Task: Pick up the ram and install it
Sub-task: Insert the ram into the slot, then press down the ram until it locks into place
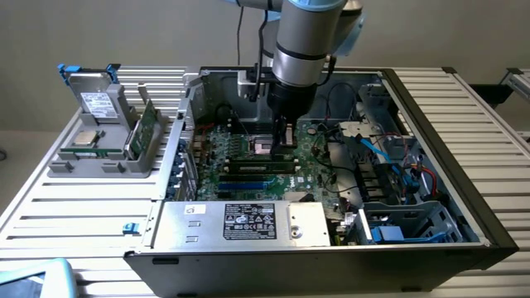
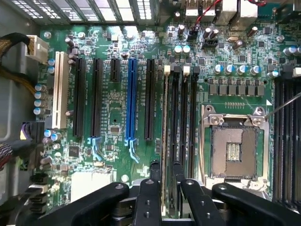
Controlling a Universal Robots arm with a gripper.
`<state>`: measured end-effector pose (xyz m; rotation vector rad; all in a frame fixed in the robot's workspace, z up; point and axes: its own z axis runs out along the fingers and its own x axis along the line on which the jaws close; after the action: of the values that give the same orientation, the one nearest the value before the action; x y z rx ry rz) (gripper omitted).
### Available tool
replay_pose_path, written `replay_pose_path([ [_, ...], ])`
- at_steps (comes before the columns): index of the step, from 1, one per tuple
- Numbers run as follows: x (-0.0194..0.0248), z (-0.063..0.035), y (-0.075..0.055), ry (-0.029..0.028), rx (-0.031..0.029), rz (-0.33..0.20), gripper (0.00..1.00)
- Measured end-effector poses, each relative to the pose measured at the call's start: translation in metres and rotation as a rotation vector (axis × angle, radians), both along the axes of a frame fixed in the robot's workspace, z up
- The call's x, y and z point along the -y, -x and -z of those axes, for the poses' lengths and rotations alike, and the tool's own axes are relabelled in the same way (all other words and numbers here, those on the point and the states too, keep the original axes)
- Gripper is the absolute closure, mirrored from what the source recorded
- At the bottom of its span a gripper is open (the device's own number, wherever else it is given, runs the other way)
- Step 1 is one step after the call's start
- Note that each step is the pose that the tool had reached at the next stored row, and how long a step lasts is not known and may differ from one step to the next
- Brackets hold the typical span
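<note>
**Gripper down over the memory slots, ram standing in a slot**

The gripper point(image 2: 164, 188) hung low inside the open computer case point(image 1: 431, 124), its fingers point(image 2: 154, 176) set narrowly on either side of the ram point(image 2: 165, 141). The ram stood on edge in one of the black memory slots point(image 2: 183, 122), seen from above as a thin pale line running away from the fingers; whether the fingers pressed it or only flanked it could not be told.

Just beside the gripper lay the empty processor socket point(image 2: 233, 150) with its metal frame. On the other side ran a blue expansion slot point(image 2: 131, 103), black ones and a white slot point(image 2: 59, 89). Cables point(image 1: 373, 146) crowded the case beyond the socket.

Nearer the camera sat the power supply point(image 1: 240, 220) with its label. Well apart, toward the exterior view's left, a grey holder point(image 1: 103, 155) carried a wider green card point(image 1: 148, 127). All rested on a slatted metal table point(image 1: 74, 211) before a plain wall point(image 1: 124, 31).
</note>
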<state>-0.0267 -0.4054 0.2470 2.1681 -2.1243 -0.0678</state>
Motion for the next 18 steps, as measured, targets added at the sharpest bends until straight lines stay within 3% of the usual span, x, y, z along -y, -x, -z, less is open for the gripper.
replay_pose_path([
  [4, 0.0, -0.0085, -0.0064, 0.0, 0.0001, 0.0, 0.76],
  [6, 0.0, -0.0085, -0.0068, -0.0003, -0.002, 0.0, 0.76],
  [18, 0.0, -0.0086, -0.0068, -0.0001, -0.0021, 0.0, 0.78],
])
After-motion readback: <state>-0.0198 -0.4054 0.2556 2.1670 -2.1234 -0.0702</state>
